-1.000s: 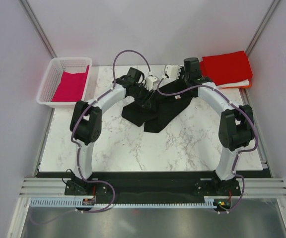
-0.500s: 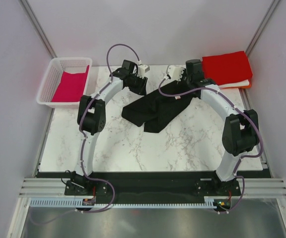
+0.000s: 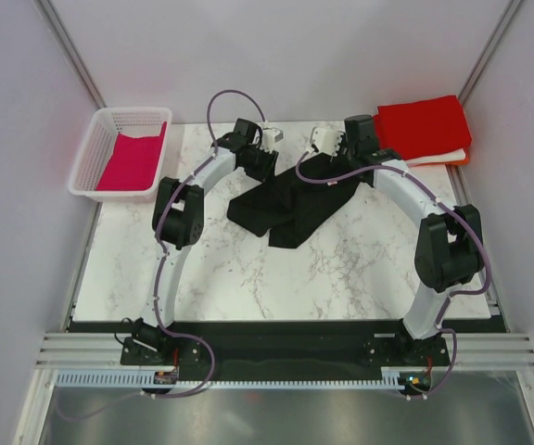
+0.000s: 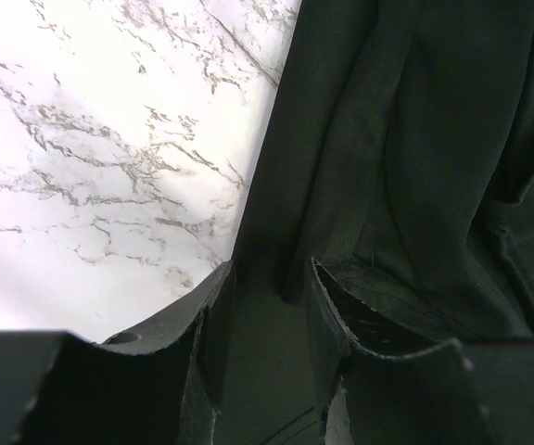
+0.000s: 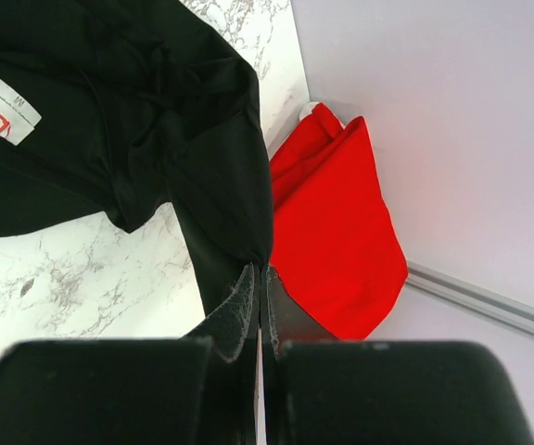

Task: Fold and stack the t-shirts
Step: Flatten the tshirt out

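Right gripper [image 5: 260, 269] is fully closed, pinching a fold of the black t-shirt [image 5: 109, 93] right at the fingertips; the cloth runs away from the tips to their left, with the pale neck label [image 5: 6, 109] further out on that side. Left gripper [image 4: 269, 264] is part open, fingers clearly apart. The left edge of the same black shirt runs into the gap between them, with dark cloth ahead and to the right of the tips. Can't tell whether either left pad actually touches the fabric; nothing looks clamped there. Bare marble table [image 4: 109, 139] is ahead and to the left of the left fingers. Just beyond the right gripper's tips, to their right, sits the folded red t-shirt [image 5: 341, 222], with thin white and orange edges under it in the top view, apart from the black one. From above, the black shirt lies as a crumpled diagonal band on the table, its far end at the right gripper and the left gripper at its far-left edge. The basket [image 3: 86, 162] holding the magenta t-shirt [image 3: 133, 162] is well off to the left of the left gripper. Versus one second ago: the left gripper was over the black shirt. It pulled off toward the far-left table edge and now sits slightly back toward the cloth. The right gripper has barely moved, same pinch point. Red stack and basket unchanged.
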Robot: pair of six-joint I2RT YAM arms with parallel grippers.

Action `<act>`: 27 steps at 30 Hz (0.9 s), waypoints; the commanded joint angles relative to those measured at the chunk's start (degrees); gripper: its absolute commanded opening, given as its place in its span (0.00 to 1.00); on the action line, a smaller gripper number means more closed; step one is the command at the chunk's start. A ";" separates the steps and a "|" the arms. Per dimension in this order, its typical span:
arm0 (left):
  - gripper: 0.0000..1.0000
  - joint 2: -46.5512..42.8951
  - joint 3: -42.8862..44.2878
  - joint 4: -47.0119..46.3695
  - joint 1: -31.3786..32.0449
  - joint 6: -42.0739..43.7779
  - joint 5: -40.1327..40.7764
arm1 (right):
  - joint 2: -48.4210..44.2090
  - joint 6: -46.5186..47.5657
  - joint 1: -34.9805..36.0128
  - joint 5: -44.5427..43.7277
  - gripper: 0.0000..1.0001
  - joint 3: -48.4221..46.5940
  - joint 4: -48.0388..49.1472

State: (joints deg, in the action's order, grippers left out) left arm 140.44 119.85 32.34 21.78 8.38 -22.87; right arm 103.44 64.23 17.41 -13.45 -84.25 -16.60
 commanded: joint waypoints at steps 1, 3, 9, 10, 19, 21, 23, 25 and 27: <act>0.43 -0.08 0.91 -1.58 0.10 0.15 -2.00 | -1.93 -1.30 0.17 -0.79 0.00 -0.22 0.25; 0.42 -0.25 0.82 -1.49 0.28 0.23 -2.09 | -1.66 -1.21 0.26 -0.79 0.00 -0.13 0.25; 0.43 -4.20 -0.06 -2.01 0.72 -0.82 -0.07 | -1.57 -1.65 0.26 -0.87 0.00 0.49 0.60; 0.43 -4.65 -0.49 -2.19 0.63 -1.00 0.28 | -1.57 -1.74 0.26 -0.87 0.00 0.57 0.60; 0.42 -8.17 -3.75 -2.37 0.72 -2.23 -0.24 | -1.22 -2.18 0.17 -0.87 0.00 0.66 0.96; 0.42 -7.82 -4.19 -2.37 0.89 -2.32 -1.12 | -1.13 -2.18 0.26 -0.79 0.00 0.58 0.87; 0.42 -7.11 -4.19 -2.10 1.07 -2.14 -1.47 | -1.13 -2.26 0.17 -0.87 0.00 0.49 0.96; 0.42 -6.41 -4.01 -2.02 1.25 -1.97 -1.47 | -1.05 -2.18 0.17 -0.96 0.00 0.40 0.96; 0.42 -5.45 -3.66 -1.93 1.33 -1.62 -1.82 | -1.05 -2.00 0.17 -1.05 0.00 0.40 0.96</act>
State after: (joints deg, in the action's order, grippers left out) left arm 135.70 115.85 31.44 22.44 7.92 -22.92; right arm 103.44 63.00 17.41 -13.69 -83.59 -16.75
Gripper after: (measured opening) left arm 0.423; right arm 0.007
